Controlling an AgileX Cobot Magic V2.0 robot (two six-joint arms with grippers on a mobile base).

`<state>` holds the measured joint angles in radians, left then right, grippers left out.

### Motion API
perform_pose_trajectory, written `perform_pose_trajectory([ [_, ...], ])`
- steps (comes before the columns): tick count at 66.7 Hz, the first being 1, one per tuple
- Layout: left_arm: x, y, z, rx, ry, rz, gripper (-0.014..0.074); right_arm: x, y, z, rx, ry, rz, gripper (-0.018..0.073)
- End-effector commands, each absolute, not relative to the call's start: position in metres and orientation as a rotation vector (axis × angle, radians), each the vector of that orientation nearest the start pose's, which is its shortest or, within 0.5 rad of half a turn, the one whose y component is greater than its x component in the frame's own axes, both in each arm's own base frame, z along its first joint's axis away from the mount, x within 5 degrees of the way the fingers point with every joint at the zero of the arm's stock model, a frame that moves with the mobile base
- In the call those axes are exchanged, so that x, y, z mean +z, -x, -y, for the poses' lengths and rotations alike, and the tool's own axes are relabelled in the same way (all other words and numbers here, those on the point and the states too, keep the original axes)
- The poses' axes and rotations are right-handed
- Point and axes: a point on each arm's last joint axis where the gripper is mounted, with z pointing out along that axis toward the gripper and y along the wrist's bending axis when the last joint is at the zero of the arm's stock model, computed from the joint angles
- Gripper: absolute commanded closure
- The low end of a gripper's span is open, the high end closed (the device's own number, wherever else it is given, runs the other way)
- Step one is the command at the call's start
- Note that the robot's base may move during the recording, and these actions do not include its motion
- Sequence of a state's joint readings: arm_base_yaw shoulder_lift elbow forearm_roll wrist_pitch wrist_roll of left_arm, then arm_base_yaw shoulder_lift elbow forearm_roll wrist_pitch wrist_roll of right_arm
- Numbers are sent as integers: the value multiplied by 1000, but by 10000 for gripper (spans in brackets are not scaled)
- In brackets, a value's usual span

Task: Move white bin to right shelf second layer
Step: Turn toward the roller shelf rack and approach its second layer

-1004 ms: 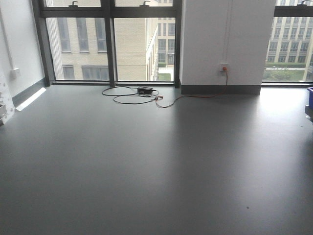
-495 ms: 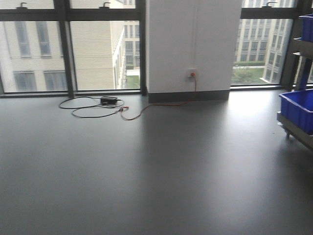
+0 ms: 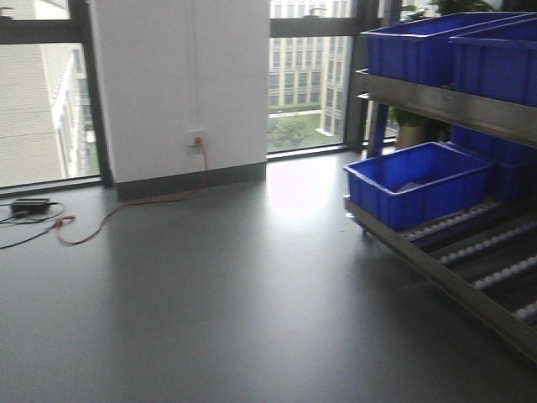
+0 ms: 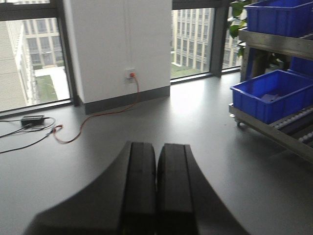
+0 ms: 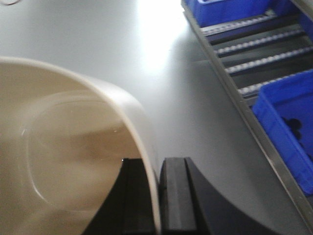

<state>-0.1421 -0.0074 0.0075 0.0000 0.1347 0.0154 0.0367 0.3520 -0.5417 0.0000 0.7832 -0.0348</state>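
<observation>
White bin: one, above the floor beside the roller shelf, mouth facing the wrist camera.
Right tool: clamped on its rim.
Left tool: closed, empty.
Blue crates: at least three.

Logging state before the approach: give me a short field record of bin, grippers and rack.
right gripper: shut on the white bin's wall
white bin: carried, interior facing the wrist camera
left gripper: shut, empty
flow rack: ahead on the right, not reached
lower level: blue crates, bare roller lanes beside them
upper level: blue crates
</observation>
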Motion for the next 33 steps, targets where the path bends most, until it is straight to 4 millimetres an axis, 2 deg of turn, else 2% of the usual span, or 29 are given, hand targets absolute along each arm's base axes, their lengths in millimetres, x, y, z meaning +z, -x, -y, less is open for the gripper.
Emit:
perform_pose_trajectory([
  [1,195,-56,8,-105,-123,-1549,512,319,-66,-2,-14,75,-1961,447],
  [33,195,-56,8,-105,-123,-1549,512,319,-66,-2,-14,75,-1961,447],
])
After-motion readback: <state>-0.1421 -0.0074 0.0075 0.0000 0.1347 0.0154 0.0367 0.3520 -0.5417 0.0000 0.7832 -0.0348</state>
